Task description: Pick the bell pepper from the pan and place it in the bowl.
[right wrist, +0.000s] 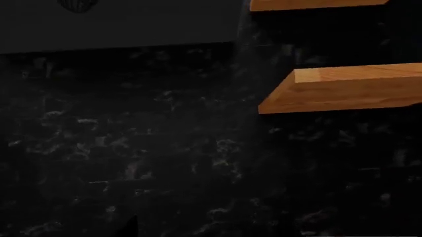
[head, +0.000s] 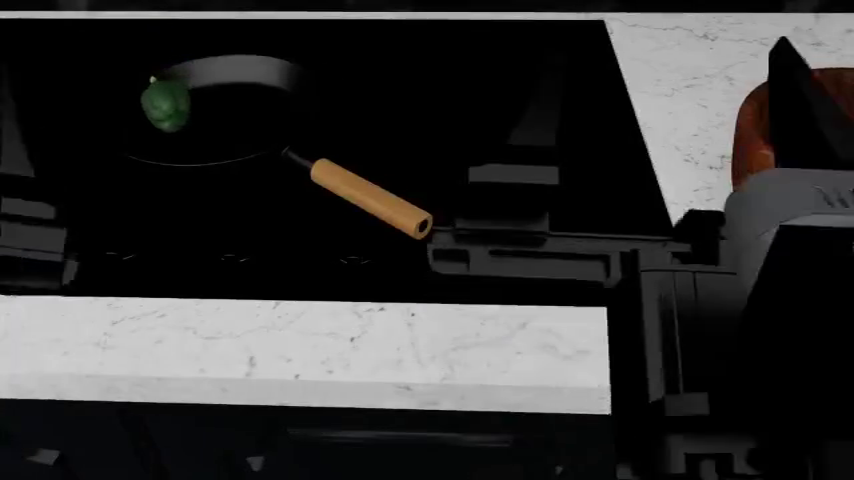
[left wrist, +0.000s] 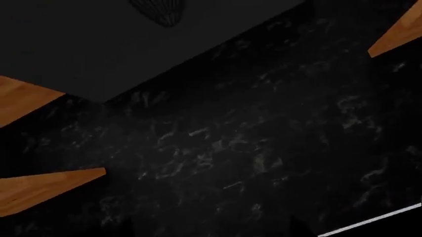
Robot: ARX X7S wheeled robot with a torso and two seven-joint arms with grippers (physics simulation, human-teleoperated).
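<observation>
In the head view the black pan [head: 227, 125] stands at the far left of the dark cooktop, its wooden handle [head: 370, 198] pointing toward me. The dark-green bell pepper [head: 167, 103] lies in the pan against its left rim. The reddish-brown bowl [head: 750, 135] stands on the white counter at the right, half hidden by my right arm. My left gripper [head: 11, 135] is at the left edge, beside the pan. My right gripper [head: 541, 110] is right of the handle. Both are well short of the pepper, open and empty. Only dim finger tips [right wrist: 130, 228] show in the wrist views.
Both wrist views face a black marbled back wall [left wrist: 264, 138] with wooden shelves [right wrist: 343, 89] and a dark hood [left wrist: 99, 44]. A white marble counter [head: 307, 345] runs along the front edge and another [head: 694, 90] lies right of the cooktop.
</observation>
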